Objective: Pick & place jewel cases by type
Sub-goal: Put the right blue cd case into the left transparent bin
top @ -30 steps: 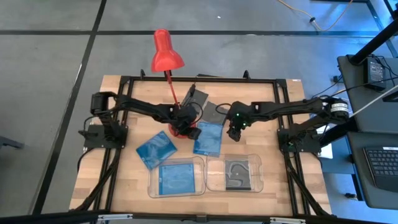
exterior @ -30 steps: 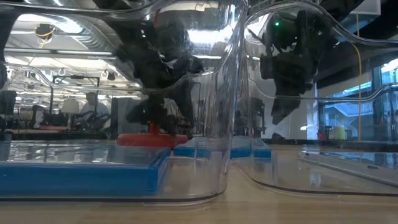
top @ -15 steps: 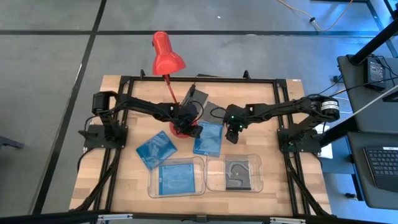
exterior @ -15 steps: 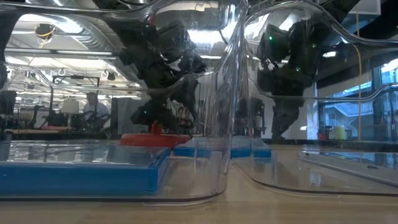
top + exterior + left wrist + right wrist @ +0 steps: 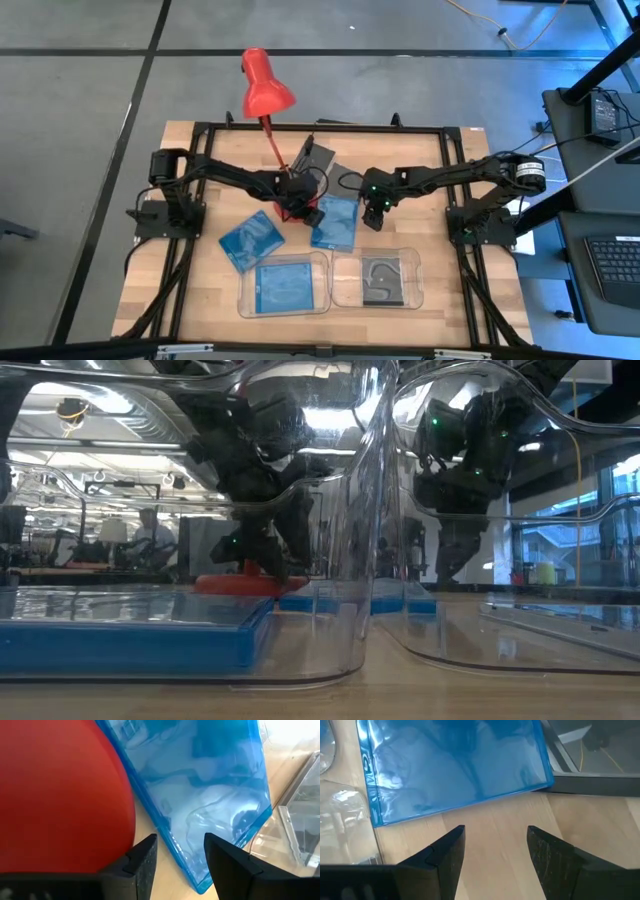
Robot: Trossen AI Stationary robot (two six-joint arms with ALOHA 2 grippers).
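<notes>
A translucent blue jewel case (image 5: pixel 334 224) lies flat mid-table beside the red lamp's round base (image 5: pixel 280 209). My left gripper (image 5: pixel 303 208) is low between them and open. In the left wrist view its fingers (image 5: pixel 180 860) stand on either side of that case's long edge (image 5: pixel 172 847), near a corner, with the lamp base (image 5: pixel 60 795) close by. My right gripper (image 5: pixel 374 217) hovers open at the case's right side, over bare wood (image 5: pixel 495 852) short of the case (image 5: pixel 455 765). Another blue case (image 5: pixel 250 240) lies loose to the left. Two dark cases (image 5: pixel 330 170) lie farther back. My left gripper has one finger (image 5: pixel 142 865) by the lamp base and the other finger (image 5: pixel 230 865) over the blue case, coming from above. I cannot tell whether either one touches the case or the base.
Two clear trays sit near the front edge. The left tray (image 5: pixel 243 290) holds a blue case (image 5: pixel 130 635) and the right tray (image 5: pixel 418 285) holds a dark one (image 5: pixel 380 278). The lamp's neck and shade (image 5: pixel 265 85) rise over the far left. Bare wood lies at both sides.
My right gripper has sunk a little. My left gripper has sunk slightly beside the lamp base. No case has shifted.
</notes>
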